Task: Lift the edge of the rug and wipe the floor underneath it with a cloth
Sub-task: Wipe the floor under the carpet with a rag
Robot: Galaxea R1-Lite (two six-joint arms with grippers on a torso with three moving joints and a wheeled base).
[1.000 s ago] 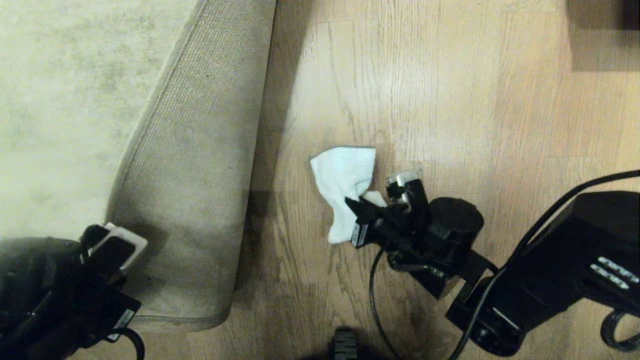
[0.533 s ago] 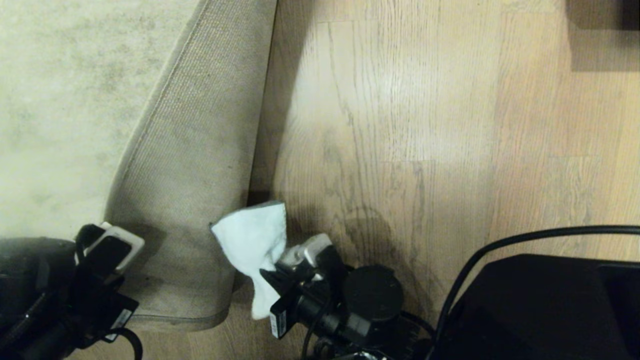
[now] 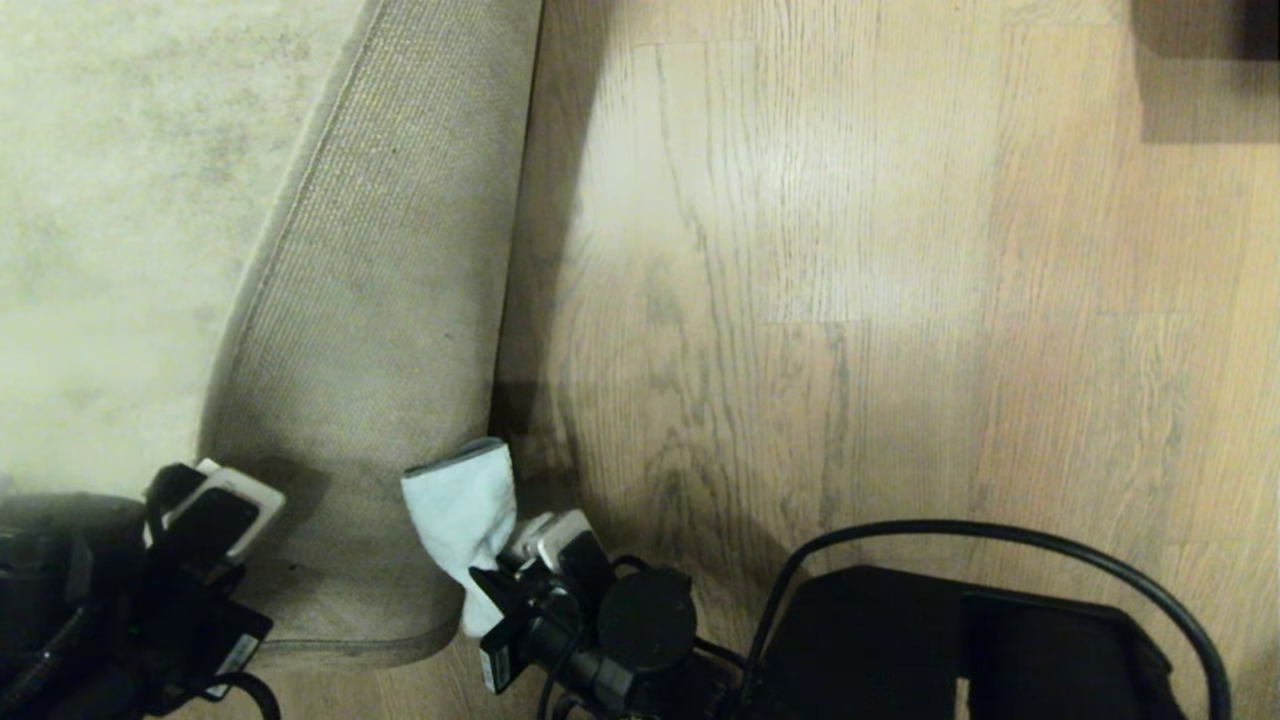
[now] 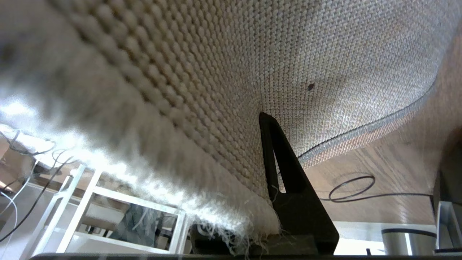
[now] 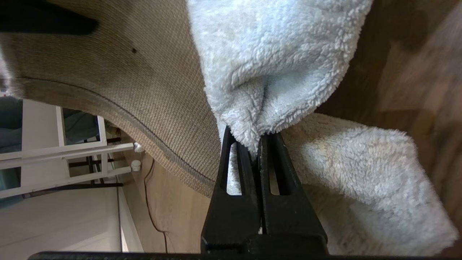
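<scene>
Now my right fingers [image 5: 260, 144] pinch the cloth [image 3: 462, 505] against the lifted rug edge [image 3: 400, 300]; left fingers [image 4: 278, 151] clamp that rug edge.

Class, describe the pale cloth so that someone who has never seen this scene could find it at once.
Start from the big mottled beige rug, whose edge is folded up to show its ribbed tan underside above the wood-grain plank floor. At that flap's near corner, the right claw pinches a small fluffy mint-blue cloth. It is the only pale, fleecy thing there.
</scene>
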